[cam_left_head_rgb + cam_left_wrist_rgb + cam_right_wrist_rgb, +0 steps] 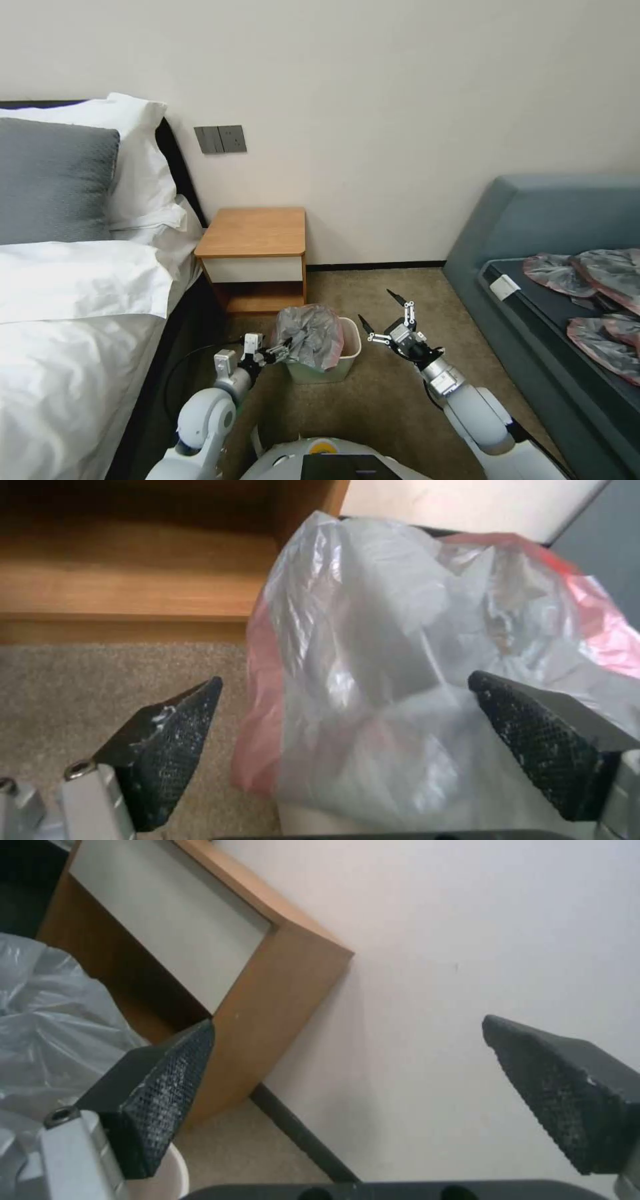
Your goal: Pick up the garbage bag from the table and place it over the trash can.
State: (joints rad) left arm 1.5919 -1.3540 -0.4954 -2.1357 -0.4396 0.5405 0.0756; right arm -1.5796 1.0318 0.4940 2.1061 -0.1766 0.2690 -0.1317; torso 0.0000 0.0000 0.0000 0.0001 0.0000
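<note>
The garbage bag [308,335], crinkly grey with a pink-red rim, lies bunched over the left part of the cream trash can [341,363], which stands on the carpet in front of the table [253,233]. My left gripper [283,349] is at the bag's left side. In the left wrist view it [343,677] is open, its fingers [170,735] standing either side of the bag [400,655] above the trash can [320,822]. My right gripper [375,305] hangs open just right of the can, holding nothing. The right wrist view has it [347,1020] facing the table [280,990] and wall.
A bed [67,300] with white linen fills the left side. A grey-blue sofa [533,227] at the right carries several flattened grey-pink bags [593,293]. Open carpet [373,407] lies between them, around the can. The wall stands close behind the table.
</note>
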